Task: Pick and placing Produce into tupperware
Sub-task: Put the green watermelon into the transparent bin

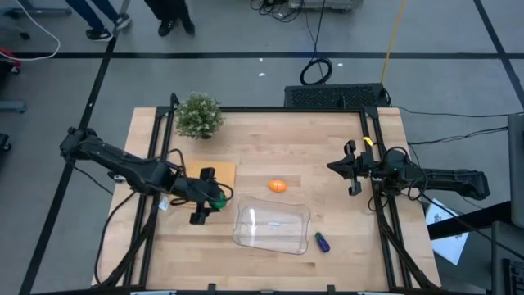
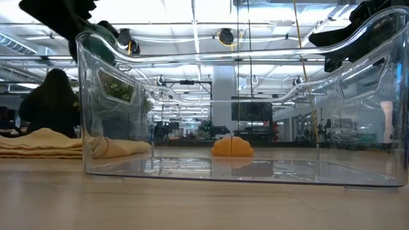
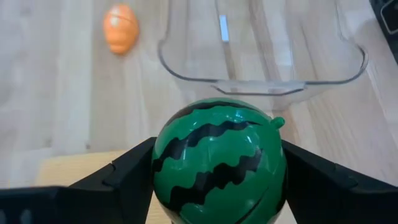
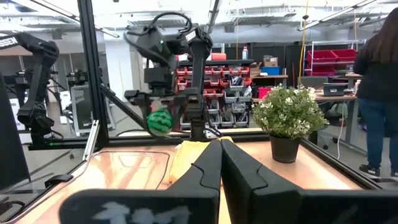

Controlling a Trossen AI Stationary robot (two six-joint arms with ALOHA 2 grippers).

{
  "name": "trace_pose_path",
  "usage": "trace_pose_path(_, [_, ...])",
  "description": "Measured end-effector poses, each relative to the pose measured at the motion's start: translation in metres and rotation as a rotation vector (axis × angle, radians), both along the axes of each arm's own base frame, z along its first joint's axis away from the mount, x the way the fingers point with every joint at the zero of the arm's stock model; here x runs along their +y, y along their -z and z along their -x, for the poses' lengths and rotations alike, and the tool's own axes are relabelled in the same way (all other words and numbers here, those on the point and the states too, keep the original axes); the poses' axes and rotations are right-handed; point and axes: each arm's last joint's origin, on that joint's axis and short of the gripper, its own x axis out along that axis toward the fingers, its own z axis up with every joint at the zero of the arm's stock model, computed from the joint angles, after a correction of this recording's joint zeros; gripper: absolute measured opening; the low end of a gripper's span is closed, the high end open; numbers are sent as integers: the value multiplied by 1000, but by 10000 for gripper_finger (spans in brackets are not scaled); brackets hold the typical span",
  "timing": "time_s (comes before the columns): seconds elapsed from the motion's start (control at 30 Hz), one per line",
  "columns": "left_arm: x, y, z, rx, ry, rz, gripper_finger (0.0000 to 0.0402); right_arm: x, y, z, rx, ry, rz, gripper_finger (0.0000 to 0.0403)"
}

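My left gripper (image 1: 213,201) is shut on the green striped ball (image 3: 219,163), held above the table just left of the clear tupperware (image 1: 273,228). The ball also shows in the right wrist view (image 4: 160,122). The orange oval (image 1: 277,186) lies on the table beyond the tupperware. The blue-purple piece (image 1: 322,242) lies on the table at the tupperware's right. My right gripper (image 1: 347,172) waits at the table's right side, its fingers (image 4: 219,163) shut and empty. My left gripper pinches the ball between its two fingers (image 3: 130,169), one on each side of the ball's round body (image 3: 168,155). The fingers slant down from the table's left. The ball is lifted clear of the table.
A potted plant (image 1: 199,115) stands at the far left corner. A tan square pad (image 1: 214,174) lies under my left gripper. A black frame (image 1: 378,147) runs along the table's sides. A person (image 4: 378,87) stands beyond the table.
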Motion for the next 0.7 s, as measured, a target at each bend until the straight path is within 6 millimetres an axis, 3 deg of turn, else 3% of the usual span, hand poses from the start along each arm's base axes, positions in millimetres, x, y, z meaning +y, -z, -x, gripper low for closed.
trace_pose_path(0.7, [30, -47, 46, -235, -31, -61, 296, 0, 0, 0, 0, 0, 0, 0])
